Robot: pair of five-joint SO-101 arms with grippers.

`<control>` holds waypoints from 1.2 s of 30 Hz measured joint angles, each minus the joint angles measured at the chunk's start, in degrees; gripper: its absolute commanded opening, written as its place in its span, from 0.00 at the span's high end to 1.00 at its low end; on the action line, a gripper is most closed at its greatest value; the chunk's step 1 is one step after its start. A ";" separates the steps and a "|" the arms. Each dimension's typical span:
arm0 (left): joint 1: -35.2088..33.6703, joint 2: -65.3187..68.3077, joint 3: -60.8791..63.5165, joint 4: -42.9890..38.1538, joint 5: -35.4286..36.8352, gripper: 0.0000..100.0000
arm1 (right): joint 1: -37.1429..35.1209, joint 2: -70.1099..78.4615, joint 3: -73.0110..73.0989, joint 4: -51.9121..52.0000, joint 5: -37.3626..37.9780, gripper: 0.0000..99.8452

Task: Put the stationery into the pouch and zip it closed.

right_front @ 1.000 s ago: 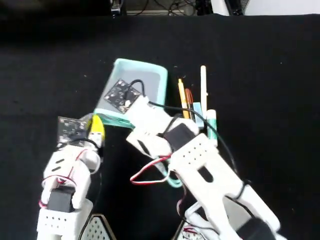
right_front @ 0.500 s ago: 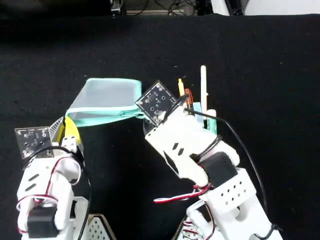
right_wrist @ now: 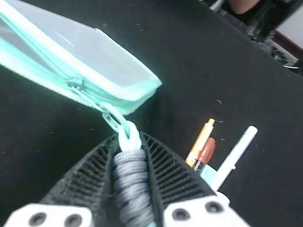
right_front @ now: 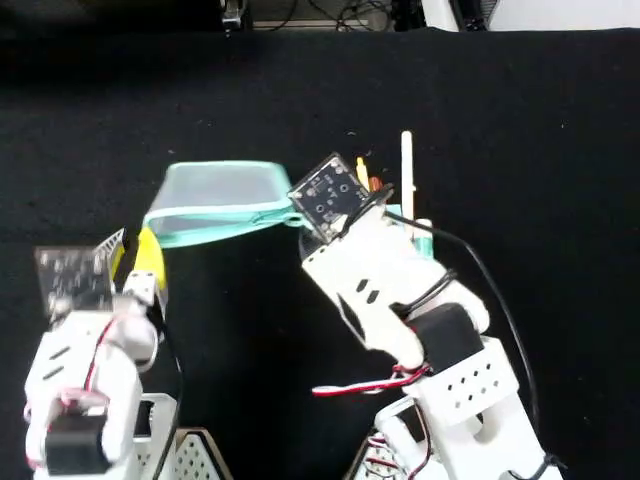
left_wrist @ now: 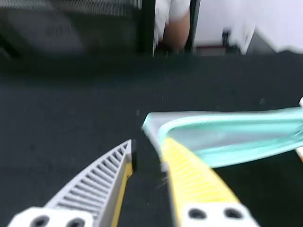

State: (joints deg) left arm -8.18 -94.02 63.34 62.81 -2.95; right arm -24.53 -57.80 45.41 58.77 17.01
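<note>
**Pouch held at one end, stationery not yet inside**

Above the black table (right_front: pixel 520 120) the teal pouch (right_front: pixel 215 195) hung between the two arms, probably so one end could be steadied while the other was pulled. The left gripper (left_wrist: pixel 147 144) stood slightly open at one corner and held nothing. The pens (right_front: pixel 406 165) lay outside the pouch, just beside the right arm. The right gripper (right_wrist: pixel 128 138) was closed on the zip pull (right_wrist: pixel 124 130), which suggested the zip was being worked.

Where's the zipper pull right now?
In the right wrist view the zipper pull is pinched in the right end effector, at the end of the pouch nearest the pens, its right end in the high view.
</note>
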 measured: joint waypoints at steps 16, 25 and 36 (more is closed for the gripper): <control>-0.53 25.67 -3.96 -8.44 3.96 0.84 | 4.13 8.18 -2.20 -0.35 0.09 0.99; 3.96 25.67 2.29 -15.12 4.66 0.84 | 2.73 8.18 -2.20 -0.35 0.09 0.99; 7.91 25.67 -2.73 -4.13 4.66 0.73 | 2.73 8.18 -2.20 -0.35 0.09 0.99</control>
State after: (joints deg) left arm -0.26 -68.35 60.62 58.68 1.71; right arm -21.80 -49.63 43.21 58.42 17.10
